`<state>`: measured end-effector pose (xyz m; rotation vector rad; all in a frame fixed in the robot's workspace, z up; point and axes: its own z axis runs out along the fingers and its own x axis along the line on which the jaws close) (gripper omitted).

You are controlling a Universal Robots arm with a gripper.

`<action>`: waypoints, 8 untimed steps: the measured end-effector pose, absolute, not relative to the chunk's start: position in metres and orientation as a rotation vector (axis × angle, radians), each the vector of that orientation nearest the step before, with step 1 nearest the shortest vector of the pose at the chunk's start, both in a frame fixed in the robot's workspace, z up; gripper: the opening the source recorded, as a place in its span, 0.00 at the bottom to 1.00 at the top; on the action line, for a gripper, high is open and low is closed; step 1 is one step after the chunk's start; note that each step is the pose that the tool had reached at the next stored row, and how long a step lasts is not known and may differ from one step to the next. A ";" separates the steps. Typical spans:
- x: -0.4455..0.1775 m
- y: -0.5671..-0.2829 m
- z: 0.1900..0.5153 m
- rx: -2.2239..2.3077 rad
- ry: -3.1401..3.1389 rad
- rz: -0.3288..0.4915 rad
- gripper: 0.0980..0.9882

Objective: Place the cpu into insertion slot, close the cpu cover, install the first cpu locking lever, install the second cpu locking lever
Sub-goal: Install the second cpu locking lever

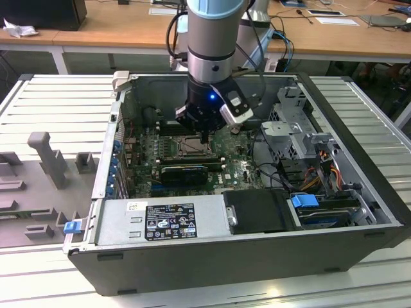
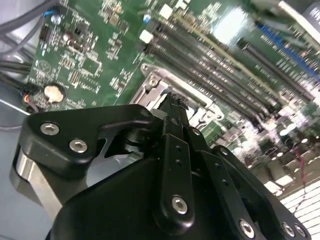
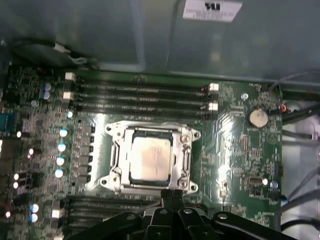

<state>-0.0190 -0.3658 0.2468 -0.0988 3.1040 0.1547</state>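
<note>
My gripper [image 1: 204,137] hangs inside an open grey steel case [image 1: 359,250], its black fingers [image 3: 171,196] pressed together with nothing between them, tips just above the near edge of the socket. In the first wrist view the cpu [image 3: 149,158] is a flat square with a pale, dull silvery face, lying level in the slot [image 3: 120,134]. The cover [image 3: 186,159], a thin bright metal frame with a square cut-out, lies down around the chip, with lobed tabs at its corners. I cannot tell from these views whether either lever is latched.

The board [image 3: 235,150] is glossy green, densely printed, studded with small cylindrical capacitors [image 3: 61,147] along one side of the socket. Long black memory slots [image 3: 140,95] run in parallel rows beyond the socket, and more lie on its near side by the fingers. A round silver coin cell [image 3: 258,118] sits well apart from the socket.

In the exterior view a labelled grey power supply [image 1: 168,221] fills the case's front, a black drive box [image 1: 260,210] is beside it, and a bundle of cables [image 1: 321,173] runs on the exterior view's right. The case rests on a ribbed metal table [image 1: 58,102].
</note>
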 end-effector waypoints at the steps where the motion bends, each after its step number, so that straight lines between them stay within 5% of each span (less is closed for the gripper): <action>1: -0.019 -0.368 0.247 -0.099 3.105 0.155 0.01; 8: -0.019 -0.392 0.246 -0.098 3.112 0.207 0.01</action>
